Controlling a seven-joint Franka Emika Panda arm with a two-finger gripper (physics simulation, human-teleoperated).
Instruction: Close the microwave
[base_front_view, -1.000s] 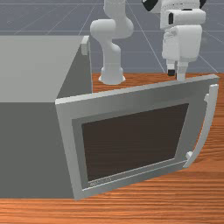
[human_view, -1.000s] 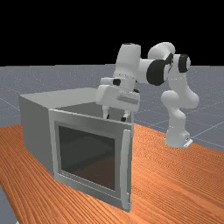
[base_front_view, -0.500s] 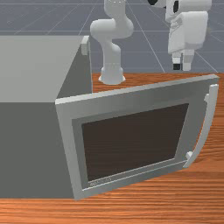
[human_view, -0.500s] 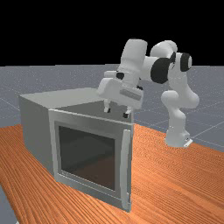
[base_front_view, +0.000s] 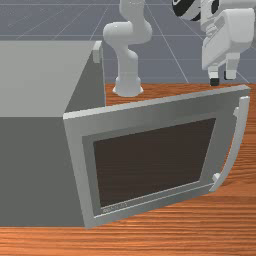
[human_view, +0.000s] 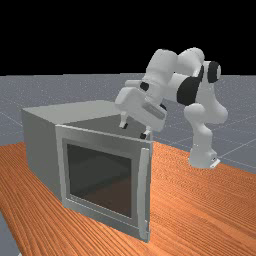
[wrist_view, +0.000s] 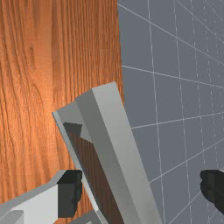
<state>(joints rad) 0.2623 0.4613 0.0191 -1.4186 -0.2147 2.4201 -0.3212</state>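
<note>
The grey microwave (base_front_view: 35, 80) stands on the table with its door (base_front_view: 150, 107) swung open. A curved handle (base_front_view: 237, 142) runs down the door's free edge, on the front view's right. Behind the door's top edge, near the handle end, my gripper (human_view: 134, 131) hangs tilted and open, its fingers wide apart. In the front view the gripper (base_front_view: 222, 80) is just above the line of that edge. Looking down in the wrist view, the door's top edge (wrist_view: 124, 153) passes beneath the gap between the fingertips of the gripper (wrist_view: 142, 188), with nothing held.
The arm's base (human_view: 202, 157) stands on the wooden table (human_view: 200, 200), behind the door and at the far view's right. Past the table's edge, the gridded floor (wrist_view: 175, 96) lies beside the door in the wrist view.
My hand has moved toward the front view's right and tilted more. It rose off the door's top edge at first, then dipped slightly. The door and microwave have stayed put.
</note>
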